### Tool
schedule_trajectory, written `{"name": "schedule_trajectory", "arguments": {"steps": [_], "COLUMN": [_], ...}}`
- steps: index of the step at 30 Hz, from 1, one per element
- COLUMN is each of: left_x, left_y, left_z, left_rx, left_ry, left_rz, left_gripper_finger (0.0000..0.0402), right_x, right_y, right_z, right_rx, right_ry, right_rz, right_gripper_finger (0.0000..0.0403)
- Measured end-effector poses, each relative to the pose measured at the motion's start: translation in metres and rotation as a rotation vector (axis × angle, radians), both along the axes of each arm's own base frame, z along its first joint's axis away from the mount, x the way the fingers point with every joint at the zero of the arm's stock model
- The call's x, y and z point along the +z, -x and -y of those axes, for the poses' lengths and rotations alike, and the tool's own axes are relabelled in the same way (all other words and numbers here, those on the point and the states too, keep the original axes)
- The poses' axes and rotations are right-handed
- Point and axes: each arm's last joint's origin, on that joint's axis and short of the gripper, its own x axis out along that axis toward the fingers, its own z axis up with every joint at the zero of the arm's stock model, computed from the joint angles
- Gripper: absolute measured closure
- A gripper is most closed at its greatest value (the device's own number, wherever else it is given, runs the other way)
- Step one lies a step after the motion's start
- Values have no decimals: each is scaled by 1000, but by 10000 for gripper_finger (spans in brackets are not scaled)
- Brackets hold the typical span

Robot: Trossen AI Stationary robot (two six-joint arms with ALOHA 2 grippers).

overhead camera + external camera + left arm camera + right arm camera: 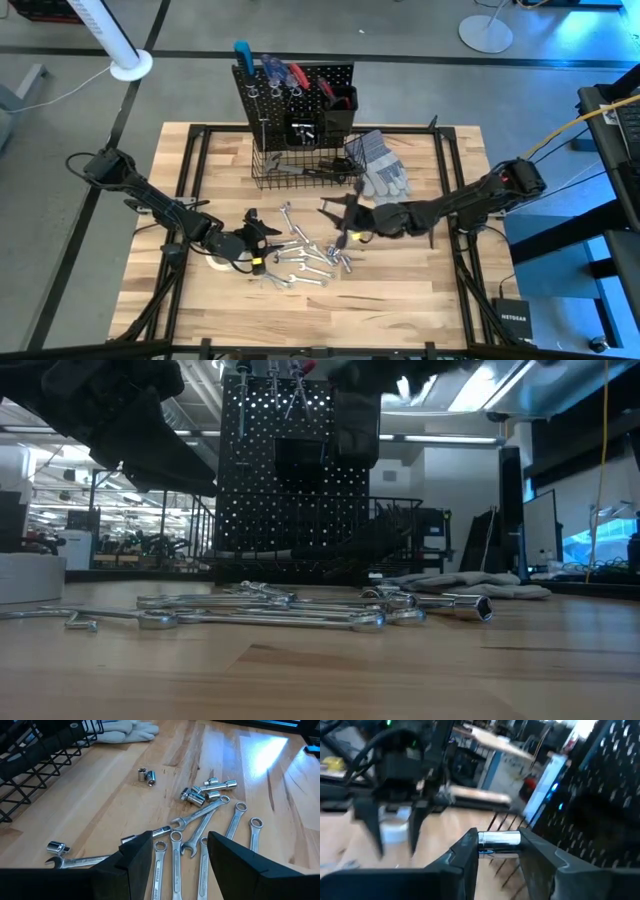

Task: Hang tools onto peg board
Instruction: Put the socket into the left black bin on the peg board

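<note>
Right now your right gripper (499, 851) jaws clench a silver socket (499, 839) crosswise, peg board (292, 85) off to the side; left gripper (178, 857) jaws, released, hover over the bench wrenches (202, 827), lengthwise ahead.

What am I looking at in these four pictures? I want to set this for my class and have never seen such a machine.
It is a robot with two dark arms at a wooden table, filmed by four cameras at once: one overhead, one at table height, and one on each wrist.

At the back stands a black peg board with a wire basket at its base; grey gloves lie beside it. Silver wrenches and small sockets are scattered mid-table.

The left pincer hovers open over the wrenches, holding nothing. The right pincer grips a small shiny metal cylinder, probably a socket, and points across the table towards the other arm.
</note>
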Motion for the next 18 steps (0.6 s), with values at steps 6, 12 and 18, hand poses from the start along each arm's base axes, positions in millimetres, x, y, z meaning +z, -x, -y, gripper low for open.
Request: {"name": "schedule_trajectory", "arguments": {"steps": [6, 12, 18], "left_x": [0, 0, 0], "left_y": [0, 0, 0], "left_z": [0, 0, 0], "left_rx": [-2, -1, -1], "left_ry": [-4, -5, -4], "left_rz": [-1, -2, -2], "left_gripper_finger": [219, 219, 219], "right_x": [30, 54, 55], "right_y": [-43, -81, -105], "right_z": [13, 46, 93], "right_rx": [-92, -244, -356], "right_ry": [153, 227, 245], "right_rz": [24, 48, -8], "right_gripper_finger": [280, 279, 279]}}
